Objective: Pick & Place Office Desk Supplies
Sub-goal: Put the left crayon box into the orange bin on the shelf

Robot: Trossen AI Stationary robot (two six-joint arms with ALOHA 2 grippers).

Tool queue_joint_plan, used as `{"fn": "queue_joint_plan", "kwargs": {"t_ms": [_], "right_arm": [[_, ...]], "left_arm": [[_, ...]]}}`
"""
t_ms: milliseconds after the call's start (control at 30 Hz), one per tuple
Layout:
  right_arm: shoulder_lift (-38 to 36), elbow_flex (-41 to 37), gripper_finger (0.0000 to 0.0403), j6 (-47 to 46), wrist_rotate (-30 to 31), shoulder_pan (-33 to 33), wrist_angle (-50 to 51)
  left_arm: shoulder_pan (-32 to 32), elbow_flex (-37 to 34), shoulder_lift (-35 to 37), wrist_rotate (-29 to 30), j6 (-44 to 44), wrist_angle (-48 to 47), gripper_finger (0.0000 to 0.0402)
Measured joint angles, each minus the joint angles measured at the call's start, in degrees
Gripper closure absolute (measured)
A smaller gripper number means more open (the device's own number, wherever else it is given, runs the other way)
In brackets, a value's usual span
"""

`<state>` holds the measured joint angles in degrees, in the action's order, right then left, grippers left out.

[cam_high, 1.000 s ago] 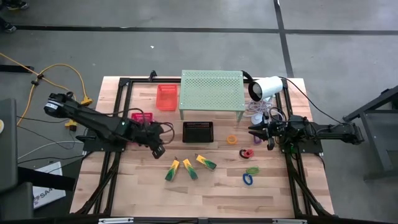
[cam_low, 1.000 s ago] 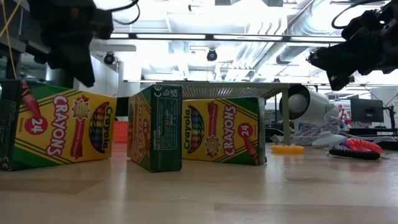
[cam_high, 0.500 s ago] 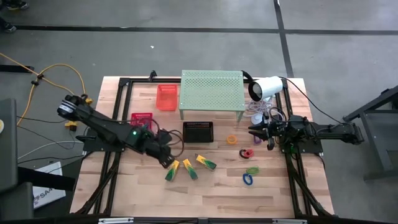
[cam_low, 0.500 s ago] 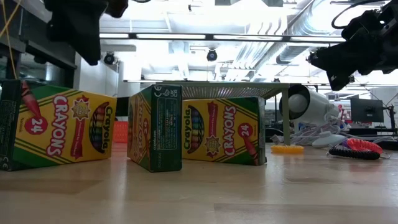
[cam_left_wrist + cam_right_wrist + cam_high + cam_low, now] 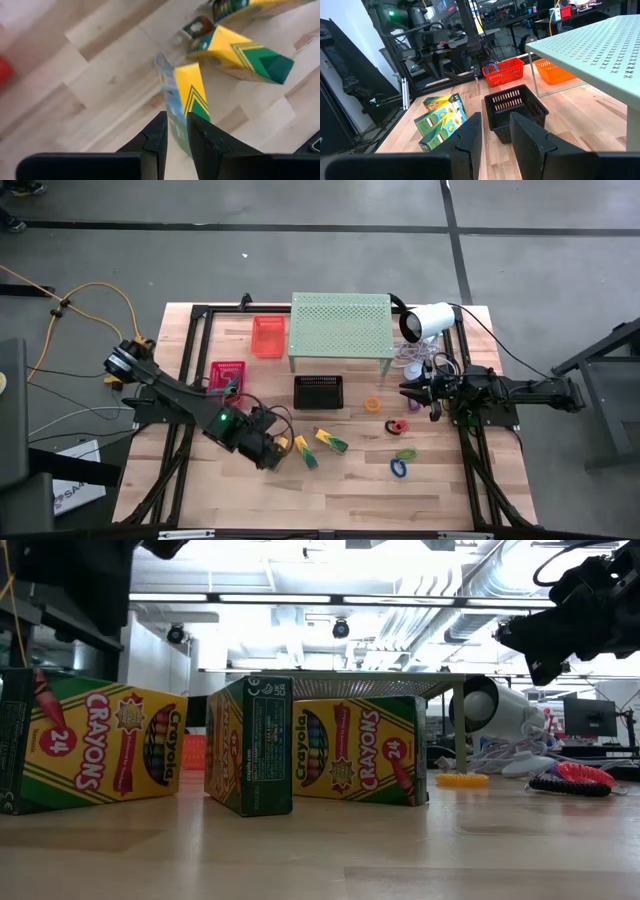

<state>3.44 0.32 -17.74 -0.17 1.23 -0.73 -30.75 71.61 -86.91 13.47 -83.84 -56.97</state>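
A wooden table (image 5: 340,490) is seen from above, with a dark robot arm at each side. The left arm reaches diagonally from the table's left edge toward the middle. Its gripper (image 5: 270,452) hangs over the leftmost of three yellow-and-green crayon boxes (image 5: 278,448). In the left wrist view its fingers (image 5: 156,137) stand a narrow gap apart, just above the upper edge of that box (image 5: 187,102), gripping nothing. The other two crayon boxes (image 5: 305,454) (image 5: 331,441) lie just to its right, fanned out near the table's centre.

The right arm lies along the table's right side, pointing inward. Its gripper (image 5: 408,392) hovers above the surface with its fingers slightly parted and nothing between them.

Toward the table's far side stand a pale-green perforated shelf (image 5: 340,322), an orange basket (image 5: 267,336), a red basket (image 5: 228,370) and a black basket (image 5: 318,391). What the orange and red baskets contain cannot be made out; the black basket (image 5: 515,107) shows only its slotted walls.

Between the boxes and the right gripper lie small loops: orange (image 5: 372,404), red (image 5: 397,426), green (image 5: 405,453) and blue (image 5: 398,469). A white lamp (image 5: 426,321) sits beside the shelf.
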Motion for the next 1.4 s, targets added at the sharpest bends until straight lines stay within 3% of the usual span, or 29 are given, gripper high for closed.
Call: {"fn": "queue_joint_plan", "kwargs": {"t_ms": [333, 633, 900, 1067, 1400], "right_arm": [[0.0, 0.0, 0.0313, 0.0, 0.0, 0.0, 0.0], [0.0, 0.0, 0.0313, 0.0, 0.0, 0.0, 0.0], [0.0, 0.0, 0.0313, 0.0, 0.0, 0.0, 0.0], [0.0, 0.0, 0.0313, 0.0, 0.0, 0.0, 0.0], [0.0, 0.0, 0.0313, 0.0, 0.0, 0.0, 0.0]], "left_arm": [[-2.5, 0.0, -2.0, -0.5, -1.7, 3.5, 0.0332], [-2.5, 0.0, -2.1, 0.3, 4.1, 3.1, 0.0328], [-2.0, -0.1, -2.1, 0.3, 4.5, 1.5, 0.0273], [-2.0, -0.1, -2.1, -0.2, 0.3, 1.5, 0.0234], [-1.0, 0.2, -2.8, 0.1, 1.3, 5.5, 0.0227]]}}
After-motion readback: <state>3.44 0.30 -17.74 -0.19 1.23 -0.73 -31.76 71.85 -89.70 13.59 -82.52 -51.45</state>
